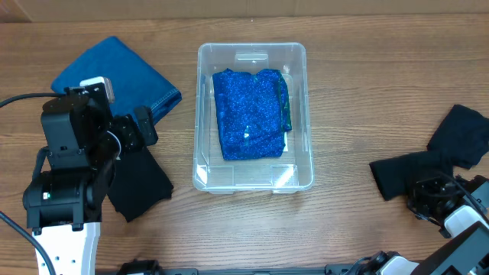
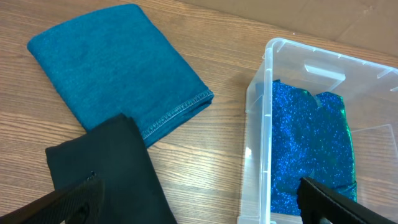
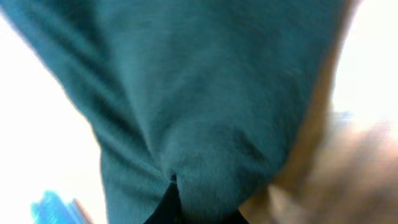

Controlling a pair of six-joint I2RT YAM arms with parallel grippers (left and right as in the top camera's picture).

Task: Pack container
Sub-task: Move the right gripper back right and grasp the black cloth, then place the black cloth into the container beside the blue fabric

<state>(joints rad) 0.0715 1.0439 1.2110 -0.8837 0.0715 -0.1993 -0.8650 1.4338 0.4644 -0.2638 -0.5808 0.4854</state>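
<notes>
The clear container point(image 1: 202, 114) stands mid-table with a folded glittery blue cloth point(image 1: 248, 113) inside; both show in the left wrist view, the container point(image 2: 258, 106) and the cloth point(image 2: 308, 146). My left gripper point(image 1: 144, 127) is open and empty point(image 2: 199, 190), its fingers spread over a black cloth point(image 1: 137, 179) point(image 2: 106, 168) and the container's left wall. My right gripper point(image 1: 428, 200) is down on a dark cloth point(image 1: 447, 149) at the right. The right wrist view is blurred and filled by that dark teal-looking cloth point(image 3: 199, 93), bunched at the jaws point(image 3: 180, 205).
A folded blue denim-like cloth point(image 1: 118, 72) point(image 2: 112, 62) lies at the back left on the wooden table point(image 1: 351, 84). A cable runs along the left edge. A cardboard sheet borders the table's far side.
</notes>
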